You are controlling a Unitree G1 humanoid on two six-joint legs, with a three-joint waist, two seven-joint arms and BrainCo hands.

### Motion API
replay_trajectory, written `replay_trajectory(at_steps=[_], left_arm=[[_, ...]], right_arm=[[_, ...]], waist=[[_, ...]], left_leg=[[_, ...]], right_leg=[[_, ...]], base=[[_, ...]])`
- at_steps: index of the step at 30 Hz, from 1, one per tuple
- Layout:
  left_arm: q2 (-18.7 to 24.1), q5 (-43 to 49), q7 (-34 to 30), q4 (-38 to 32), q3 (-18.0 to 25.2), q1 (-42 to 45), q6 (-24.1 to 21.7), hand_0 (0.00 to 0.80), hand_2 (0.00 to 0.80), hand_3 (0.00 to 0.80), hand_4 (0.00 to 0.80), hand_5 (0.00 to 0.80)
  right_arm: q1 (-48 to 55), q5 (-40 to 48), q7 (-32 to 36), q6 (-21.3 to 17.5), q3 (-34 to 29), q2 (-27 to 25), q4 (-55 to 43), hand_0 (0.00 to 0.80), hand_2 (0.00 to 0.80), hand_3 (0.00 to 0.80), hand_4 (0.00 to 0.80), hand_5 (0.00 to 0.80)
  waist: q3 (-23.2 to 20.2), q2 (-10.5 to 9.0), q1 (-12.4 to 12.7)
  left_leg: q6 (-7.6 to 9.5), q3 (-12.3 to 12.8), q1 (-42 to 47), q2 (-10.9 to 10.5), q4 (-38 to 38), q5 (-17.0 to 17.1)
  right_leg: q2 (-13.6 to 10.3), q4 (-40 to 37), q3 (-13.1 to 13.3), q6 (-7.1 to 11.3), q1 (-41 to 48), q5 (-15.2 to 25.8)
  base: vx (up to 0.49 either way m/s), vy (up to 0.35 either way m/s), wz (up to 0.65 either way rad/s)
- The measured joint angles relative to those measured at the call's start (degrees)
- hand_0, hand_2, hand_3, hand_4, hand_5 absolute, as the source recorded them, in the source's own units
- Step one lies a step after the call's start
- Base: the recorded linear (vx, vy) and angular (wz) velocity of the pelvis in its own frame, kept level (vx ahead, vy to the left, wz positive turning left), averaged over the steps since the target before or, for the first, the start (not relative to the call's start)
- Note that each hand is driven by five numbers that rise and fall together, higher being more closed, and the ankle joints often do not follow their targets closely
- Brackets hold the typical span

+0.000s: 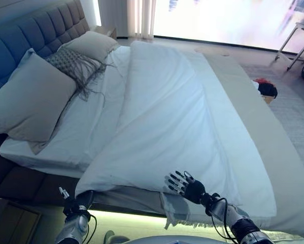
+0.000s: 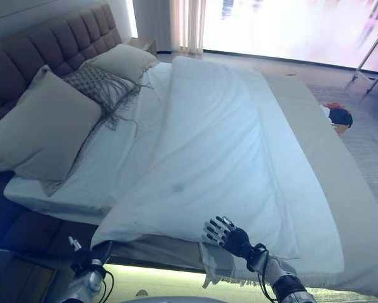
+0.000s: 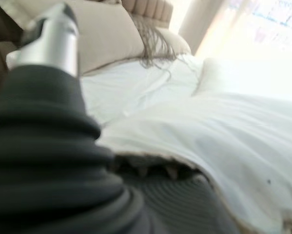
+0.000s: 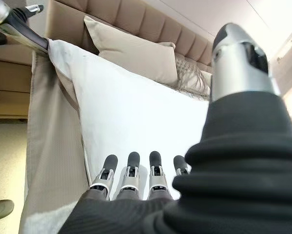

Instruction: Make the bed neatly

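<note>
A white duvet [image 1: 162,117] lies across the bed, wrinkled, with its near edge hanging over the bed's side. A beige bedspread [image 1: 258,132] shows under it on the right. My right hand [image 1: 184,185] is open and rests flat on the duvet's near edge; its straight fingers [image 4: 131,170] show on the white cloth. My left hand [image 1: 76,207] is low at the duvet's near left corner [image 1: 88,188], which reaches over it. It also shows in the right wrist view [image 4: 9,17] at that corner. Two beige pillows [image 1: 30,96] [image 1: 93,44] and a fringed grey cushion [image 1: 73,63] lie by the padded headboard [image 1: 35,25].
A bare white sheet [image 1: 86,132] shows between the pillows and the duvet. A dark and red bundle [image 1: 266,89] lies on the floor past the bed's foot. Metal table legs [image 1: 294,43] stand at the back right. A nightstand [image 1: 111,31] stands beyond the headboard.
</note>
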Motion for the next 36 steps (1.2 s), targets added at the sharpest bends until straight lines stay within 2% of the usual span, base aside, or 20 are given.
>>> replay_trajectory(at_steps=[6, 12, 16, 22, 26, 27, 28, 31, 32, 33, 34, 36], left_arm=[[1.7, 0.4, 4.7, 1.7, 2.7, -0.4, 2.5, 0.000, 0.000, 0.000, 0.000, 0.000], [8.4, 0.4, 8.2, 5.4, 3.1, -0.8, 10.0, 0.000, 0.000, 0.000, 0.000, 0.000], [11.6, 0.4, 10.0, 7.6, 3.4, -1.0, 15.9, 0.000, 0.000, 0.000, 0.000, 0.000], [11.8, 0.9, 10.2, 11.3, 5.0, -4.2, 21.0, 0.000, 0.000, 0.000, 0.000, 0.000], [11.7, 3.0, 9.5, 15.2, 5.0, -8.0, 21.7, 0.000, 0.000, 0.000, 0.000, 0.000], [11.7, 3.1, 9.5, 15.7, 5.0, -9.0, 22.0, 0.000, 0.000, 0.000, 0.000, 0.000], [11.7, 4.0, 9.5, 16.4, 4.9, -10.8, 22.1, 0.000, 0.000, 0.000, 0.000, 0.000], [11.7, 5.1, 9.5, 16.0, 2.7, -17.3, 22.2, 0.000, 0.000, 0.000, 0.000, 0.000], [11.7, 5.1, 9.5, 15.2, 1.7, -18.3, 22.2, 0.000, 0.000, 0.000, 0.000, 0.000], [11.7, 5.1, 9.5, 14.5, 0.4, -19.0, 22.1, 0.000, 0.000, 0.000, 0.000, 0.000], [11.7, 5.1, 9.5, 14.3, -1.8, -20.5, 22.1, 0.000, 0.000, 0.000, 0.000, 0.000], [11.7, 5.1, 9.6, 13.0, -6.0, -22.9, 22.1, 0.000, 0.000, 0.000, 0.000, 0.000]], right_arm=[[-0.2, -0.2, 0.1, 0.0, 0.0, 0.0, 3.0, 0.000, 0.000, 0.000, 0.000, 0.000], [-1.3, -0.7, 1.3, -0.4, 0.1, -0.1, 7.1, 0.000, 0.000, 0.000, 0.000, 0.000], [-1.6, -1.3, 2.5, -1.1, 0.1, -0.2, 9.0, 0.000, 0.000, 0.000, 0.000, 0.000], [-2.1, -3.5, 3.4, -2.1, 0.3, -1.5, 11.2, 0.000, 0.000, 0.000, 0.000, 0.000], [-3.4, -3.4, 4.3, -3.9, 0.2, -1.8, 11.8, 0.000, 0.000, 0.000, 0.000, 0.000], [-3.5, -3.4, 4.5, -4.5, 0.1, -2.0, 11.8, 0.000, 0.000, 0.000, 0.000, 0.000], [-3.4, -2.8, 4.5, -5.3, -0.1, -2.2, 11.8, 0.000, 0.000, 0.000, 0.000, 0.000], [-3.5, -0.4, 3.9, -7.1, -1.0, -3.7, 10.2, 0.000, 0.000, 0.000, 0.000, 0.000], [-3.8, 0.5, 3.3, -7.6, -1.1, -4.3, 10.1, 0.000, 0.000, 0.000, 0.000, 0.000], [-4.2, 1.7, 2.5, -7.8, -1.3, -4.9, 10.5, 0.000, 0.000, 0.000, 0.000, 0.000], [-3.9, 2.9, 2.0, -7.8, -2.8, -5.7, 11.2, 0.000, 0.000, 0.000, 0.000, 0.000], [-3.1, 4.5, 1.3, -7.8, -7.1, -7.5, 13.9, 0.000, 0.000, 0.000, 0.000, 0.000]], waist=[[0.0, -0.05, 1.3], [0.0, -0.22, 1.3], [0.1, -0.23, 1.3], [0.1, -0.24, 1.8], [0.3, -0.24, 2.2], [0.3, -0.22, 2.1], [0.6, -0.22, 1.9], [4.2, 0.48, 0.7], [5.0, 0.83, 0.3], [5.5, 1.29, -0.6], [6.2, 1.81, -0.8], [6.9, 2.68, -1.0]], left_leg=[[-0.04, -0.1, -0.1, -0.7, 0.0, 0.0], [-0.26, -0.1, -0.1, -0.9, -0.1, -0.2], [-0.97, -0.4, -0.3, -0.9, -0.1, -0.8], [-1.17, -3.2, -5.0, -1.1, 0.3, -1.1], [-1.03, -5.0, -8.7, -1.4, 2.5, -1.0], [-0.89, -5.3, -9.6, -1.5, 3.0, -0.9], [-0.83, -6.8, -11.0, -1.6, 4.0, -0.8], [-0.64, -12.2, -15.3, -1.8, 7.5, 0.3], [-0.84, -12.4, -16.2, -1.8, 7.3, 1.3], [-0.70, -12.3, -17.1, -1.8, 6.8, 2.8], [0.09, -10.8, -17.7, -2.0, 6.0, 4.8], [2.93, -5.4, -18.0, -2.7, 2.5, 8.6]], right_leg=[[-1.3, 0.0, -1.0, 0.47, -0.7, 0.5], [-1.6, 0.0, -2.8, 0.60, -0.8, 0.6], [-1.6, 0.0, -2.9, 0.90, -0.9, 0.3], [-1.4, 0.4, -4.3, 1.21, -3.2, 0.4], [-0.8, 0.4, -4.1, 1.33, -3.4, -0.2], [-0.4, 0.4, -3.8, 1.50, -3.1, -0.6], [0.0, 0.4, -2.5, 1.56, -2.6, -1.3], [2.2, 0.6, 1.9, 1.15, -0.8, -3.5], [3.1, 0.5, 3.2, 0.94, -0.5, -4.6], [4.0, 0.4, 3.8, 0.44, -0.3, -5.2], [4.7, 0.4, 3.4, 0.04, 0.1, -5.7], [4.8, 0.5, -0.6, -0.49, 0.8, -6.1]], base=[[-0.001, 0.122, -0.11], [-0.003, 0.106, -0.02], [-0.045, 0.109, 0.02], [-0.092, 0.027, 0.25], [-0.117, -0.077, 0.42], [-0.009, -0.163, 0.63], [-0.035, -0.209, 0.93], [-0.120, -0.186, 1.19], [-0.111, -0.096, 1.10], [-0.095, -0.045, 1.10], [-0.141, 0.026, 1.17], [-0.142, 0.180, 0.97]])
